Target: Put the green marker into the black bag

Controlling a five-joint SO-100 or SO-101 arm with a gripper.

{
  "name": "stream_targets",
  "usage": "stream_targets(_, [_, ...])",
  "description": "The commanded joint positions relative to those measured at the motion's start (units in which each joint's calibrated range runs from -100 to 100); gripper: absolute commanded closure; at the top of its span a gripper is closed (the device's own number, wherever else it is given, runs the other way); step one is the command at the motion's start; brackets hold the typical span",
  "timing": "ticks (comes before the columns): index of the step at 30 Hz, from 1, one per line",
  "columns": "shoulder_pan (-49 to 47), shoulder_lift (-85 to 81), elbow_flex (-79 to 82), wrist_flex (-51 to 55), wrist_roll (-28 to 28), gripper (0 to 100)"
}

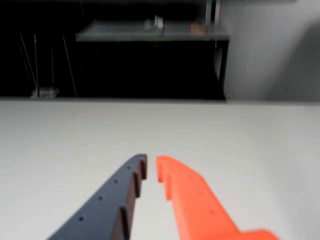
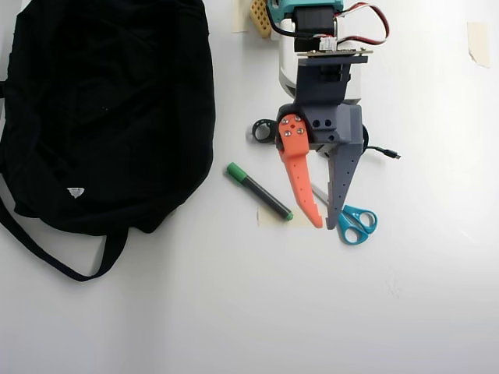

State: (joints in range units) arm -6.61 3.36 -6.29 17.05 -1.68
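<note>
So from the overhead view, the black bag [image 2: 109, 101] is the big thing to go by, it fills the whole upper left of the white table [image 2: 234, 312], with a small white tag [image 2: 75, 192] near its lower edge and thin black straps [image 2: 47, 253] trailing out below it. The green marker [image 2: 259, 191] lies flat on the table just right of the bag, not touching it, angled with its bright green cap end up toward the bag and the little green tip pointing down and away. That lower tip sits on a pale bit of tape [image 2: 281, 218].

The gripper [image 2: 323, 224] is further right of the bag than the marker is, pointing down the picture. One finger is orange [image 2: 299, 175], the other dark grey [image 2: 341, 175], and the tips are nearly together with only a thin gap, nothing held between them. The orange tip is high above the table, well clear of the marker. Teal-handled scissors [image 2: 356, 224] poke out from under the grey finger, on the side away from the bag.

Wrist view is blurry, just the two fingers [image 1: 151, 165] almost closed over bare table, no marker in it.
</note>
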Motion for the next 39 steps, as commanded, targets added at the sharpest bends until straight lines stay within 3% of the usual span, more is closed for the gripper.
stream_targets(1, [0.2, 1.9, -3.4, -3.4, 0.3, 97])
stream_targets(31, [0.0, 1.9, -2.2, -3.3, -0.2, 97])
stream_targets(34, [0.0, 1.8, -2.2, 1.6, -0.2, 97])
stream_targets(39, [0.3, 1.7, -6.2, 20.0, -0.3, 97])
